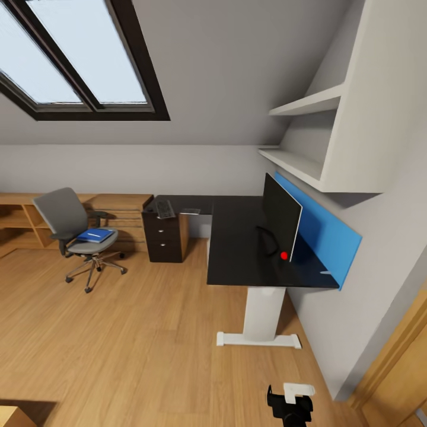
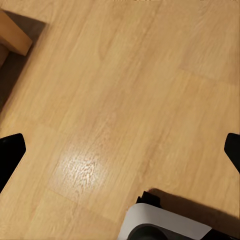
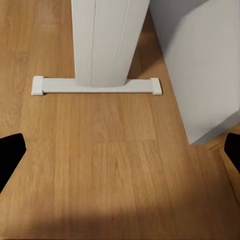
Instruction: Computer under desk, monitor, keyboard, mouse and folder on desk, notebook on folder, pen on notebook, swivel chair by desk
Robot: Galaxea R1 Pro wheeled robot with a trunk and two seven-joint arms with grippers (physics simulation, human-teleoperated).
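Standing edge-on to the head camera, the monitor (image 1: 282,224) rests on the desk (image 1: 237,249) near the blue wall panel (image 1: 323,234), its long axis running along that panel and its black front facing out over the glossy black top. A black stand foot curves out beneath it, and a small red dot sits low on the screen's near corner. No writing can be read on it. On the far wing of the L-shaped top, above the dark drawer unit (image 1: 164,235) with round knobs, the keyboard (image 1: 164,209) lies with its long axis pointing roughly away from the camera. A thin grey flat item, probably the notebook (image 1: 191,211), lies just beside it.

Well apart on the wood floor, the swivel chair (image 1: 76,228) carries the bright blue folder (image 1: 94,235) flat on its seat. The desk's white pedestal leg (image 3: 107,42) rises from a flat foot.

Both wrist views show dark fingertips at opposite picture edges, so the left gripper (image 2: 120,150) and right gripper (image 3: 120,150) are spread wide, holding nothing.
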